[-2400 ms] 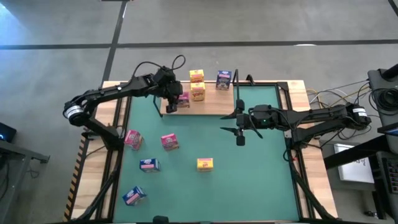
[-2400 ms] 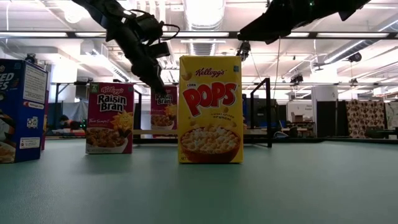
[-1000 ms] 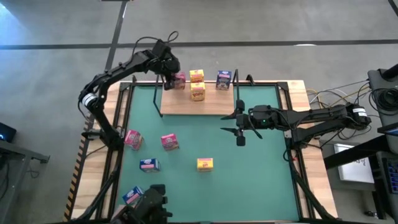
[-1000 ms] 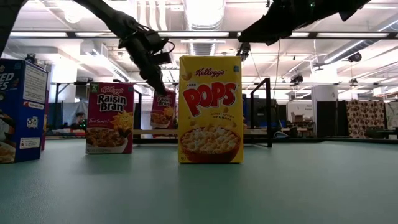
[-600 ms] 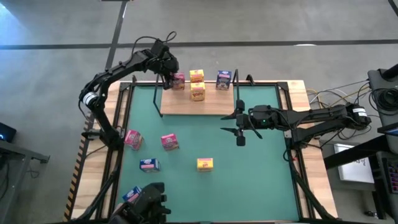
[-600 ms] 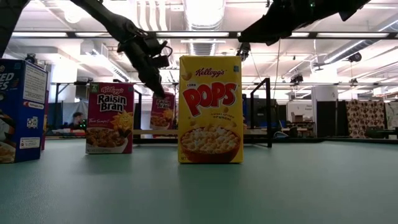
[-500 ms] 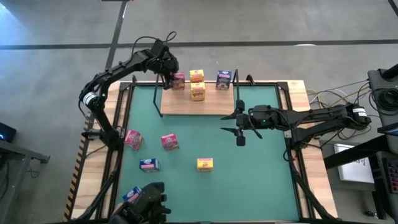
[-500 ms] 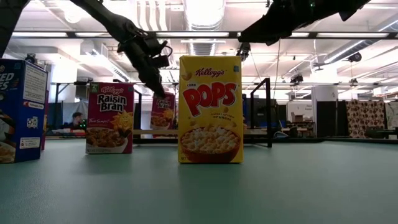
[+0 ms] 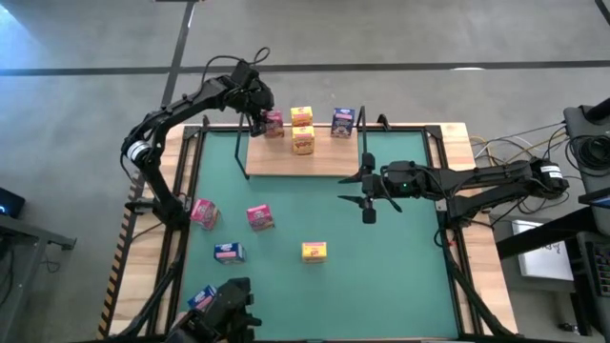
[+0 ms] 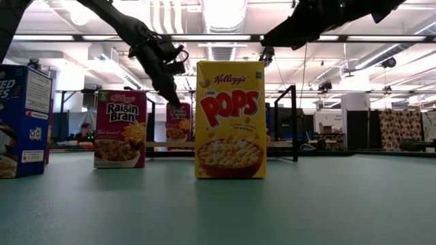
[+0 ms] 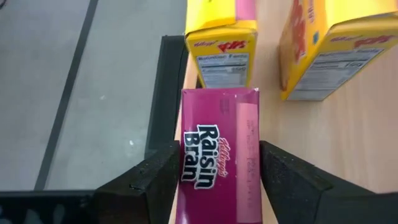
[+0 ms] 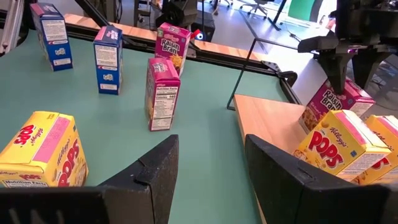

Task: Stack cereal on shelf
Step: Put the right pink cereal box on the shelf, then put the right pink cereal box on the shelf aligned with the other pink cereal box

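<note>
My left gripper is at the far left corner of the light-wood shelf, letting go of a pink cereal box that stands next to two yellow boxes. A blue box stands farther right on the shelf. My right gripper hovers open over the green mat, right of the shelf's near edge. Two pink boxes, two blue boxes and a yellow box stand loose on the mat. My left gripper is opening around the pink box at its upper end, with one finger on each side of it. The fingers come from above, pointing down. The box stands upright below them, its bottom at the level of the shelf board.
Black wire brackets rise at the shelf's ends. The mat has bare room on its right half. In the low view a large-looking yellow box stands close to the camera, a blue one at the left.
My left gripper carried the pink box from the shelf's near left part to its far left corner. In the last second it has begun to open, and the box now stands straighter. The right arm has kept still.
</note>
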`<state>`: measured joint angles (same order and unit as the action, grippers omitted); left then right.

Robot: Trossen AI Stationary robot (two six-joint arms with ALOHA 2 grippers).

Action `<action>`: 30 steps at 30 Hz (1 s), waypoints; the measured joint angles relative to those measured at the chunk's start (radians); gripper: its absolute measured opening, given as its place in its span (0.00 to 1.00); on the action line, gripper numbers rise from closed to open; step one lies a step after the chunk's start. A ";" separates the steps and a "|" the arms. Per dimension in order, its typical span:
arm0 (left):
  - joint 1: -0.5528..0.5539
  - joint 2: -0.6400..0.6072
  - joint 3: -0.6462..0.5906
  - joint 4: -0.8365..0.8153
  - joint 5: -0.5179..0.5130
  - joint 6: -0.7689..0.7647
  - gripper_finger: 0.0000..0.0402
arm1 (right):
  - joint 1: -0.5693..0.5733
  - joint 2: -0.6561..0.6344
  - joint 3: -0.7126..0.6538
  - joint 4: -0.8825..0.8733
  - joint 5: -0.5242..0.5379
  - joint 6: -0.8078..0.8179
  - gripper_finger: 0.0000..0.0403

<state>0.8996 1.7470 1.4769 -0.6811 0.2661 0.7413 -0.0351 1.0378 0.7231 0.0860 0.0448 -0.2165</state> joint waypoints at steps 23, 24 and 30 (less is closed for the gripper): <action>-0.124 -0.127 0.117 -0.166 -0.014 -0.298 0.51 | 0.000 0.000 0.000 0.000 0.000 0.059 0.43; -0.150 -0.144 0.114 -0.166 -0.014 -0.315 0.51 | 0.000 0.000 0.000 0.001 0.000 0.067 0.43; -0.350 -0.242 0.063 -0.144 -0.018 -0.388 0.51 | 0.000 0.000 0.000 0.002 0.000 0.115 0.43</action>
<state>0.5496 1.5052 1.5396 -0.8253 0.2481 0.3533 -0.0349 1.0378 0.7231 0.0875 0.0452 -0.1013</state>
